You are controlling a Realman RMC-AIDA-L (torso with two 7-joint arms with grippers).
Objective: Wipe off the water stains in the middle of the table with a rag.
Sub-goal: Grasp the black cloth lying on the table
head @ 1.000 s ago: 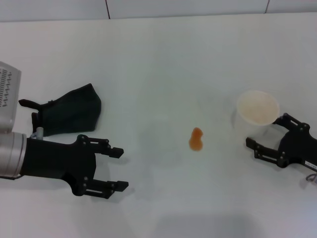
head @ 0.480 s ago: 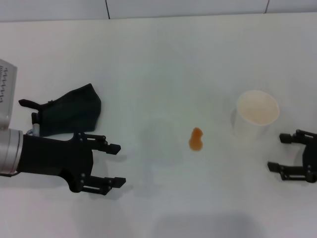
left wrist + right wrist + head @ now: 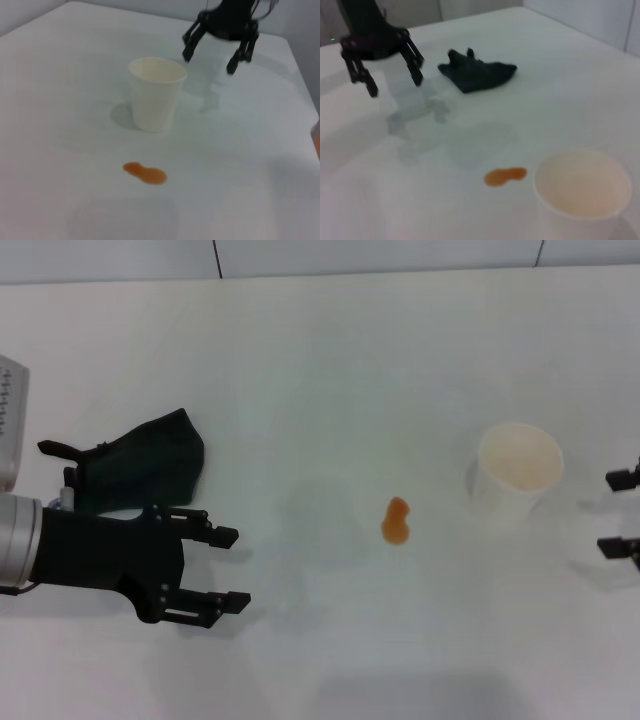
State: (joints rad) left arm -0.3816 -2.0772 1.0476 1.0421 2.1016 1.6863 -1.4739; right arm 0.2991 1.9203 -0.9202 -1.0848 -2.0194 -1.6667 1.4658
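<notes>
An orange-brown, peanut-shaped water stain lies in the middle of the white table; the wrist views show it too, the stain near the cup and the stain beside the cup's rim. The dark rag lies bunched at the left, also seen as the rag in the right wrist view. My left gripper hovers open just in front of the rag, empty. My right gripper is open at the right edge, apart from the cup.
A whitish cup stands upright right of the stain, the same cup in the left wrist view. The table's far edge meets a wall at the back.
My right gripper has drawn away from the cup toward the right edge of view. My left gripper has pulled back slightly to the left.
</notes>
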